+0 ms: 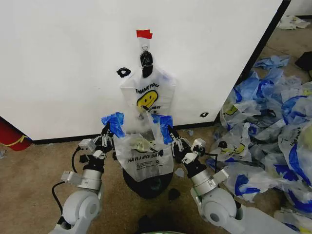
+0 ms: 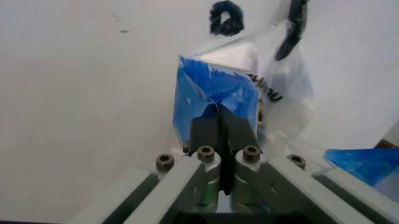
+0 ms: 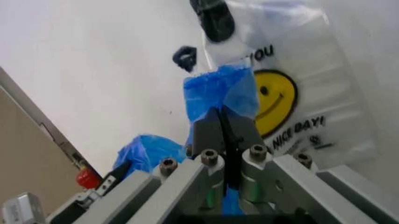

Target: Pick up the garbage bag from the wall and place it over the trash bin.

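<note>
Directly above the trash bin (image 1: pixel 146 185), the garbage bag (image 1: pixel 144 158) is hanging mouth-up between the left gripper (image 1: pixel 111 130) and the right gripper (image 1: pixel 169 132), each clamping fully closed on one blue handle, while a second bag is hanging on the wall (image 1: pixel 58 68) behind.

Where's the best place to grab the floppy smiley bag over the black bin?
By its two blue handle patches, one from each side. The thin translucent white smiley-face plastic bag is floppy, so pinching both top corners spreads its mouth above the small round black bin. The left claw and right claw are shut there.
</note>
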Controlling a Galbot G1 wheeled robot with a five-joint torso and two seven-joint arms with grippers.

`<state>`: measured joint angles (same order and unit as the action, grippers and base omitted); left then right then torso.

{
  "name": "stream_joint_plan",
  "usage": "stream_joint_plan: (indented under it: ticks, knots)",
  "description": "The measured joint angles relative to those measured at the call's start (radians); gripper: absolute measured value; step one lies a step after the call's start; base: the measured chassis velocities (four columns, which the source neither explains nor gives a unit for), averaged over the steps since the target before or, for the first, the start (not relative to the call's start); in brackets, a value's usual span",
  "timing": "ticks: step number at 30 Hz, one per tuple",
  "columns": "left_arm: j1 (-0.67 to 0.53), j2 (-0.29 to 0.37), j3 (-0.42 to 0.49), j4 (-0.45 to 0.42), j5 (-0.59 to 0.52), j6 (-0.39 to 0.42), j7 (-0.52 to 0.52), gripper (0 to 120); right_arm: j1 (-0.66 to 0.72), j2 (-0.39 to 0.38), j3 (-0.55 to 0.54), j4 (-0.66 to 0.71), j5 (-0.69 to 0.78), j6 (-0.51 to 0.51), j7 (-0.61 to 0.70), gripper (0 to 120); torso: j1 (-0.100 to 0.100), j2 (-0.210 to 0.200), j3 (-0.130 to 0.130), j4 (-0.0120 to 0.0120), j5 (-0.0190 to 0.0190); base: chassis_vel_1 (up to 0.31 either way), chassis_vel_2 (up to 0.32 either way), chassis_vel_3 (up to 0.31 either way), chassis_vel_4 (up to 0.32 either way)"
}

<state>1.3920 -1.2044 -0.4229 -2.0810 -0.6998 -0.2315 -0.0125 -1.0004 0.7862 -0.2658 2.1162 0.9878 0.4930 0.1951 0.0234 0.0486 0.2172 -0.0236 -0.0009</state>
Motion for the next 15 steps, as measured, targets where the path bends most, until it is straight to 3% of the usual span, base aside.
stream_joint_plan:
  ticks: [6, 15]
  knots:
    - [0.016, 0.011, 0.028, -0.041, -0.015, 0.022, -0.02, 0, -0.035, -0.059, 0.02, 0.045, 0.001, 0.0, 0.003, 0, 0.0, 0.0, 0.0, 0.0, 0.0001, 0.0, 0.0, 0.0, 0.0]
    - [0.051, 0.026, 0.033, -0.073, -0.016, 0.035, -0.039, 0, -0.048, -0.077, 0.022, 0.063, 0.001, 0.008, 0.004, 0, 0.0, 0.0, 0.0, 0.0, 0.0, 0.0, 0.0, 0.0, 0.0]
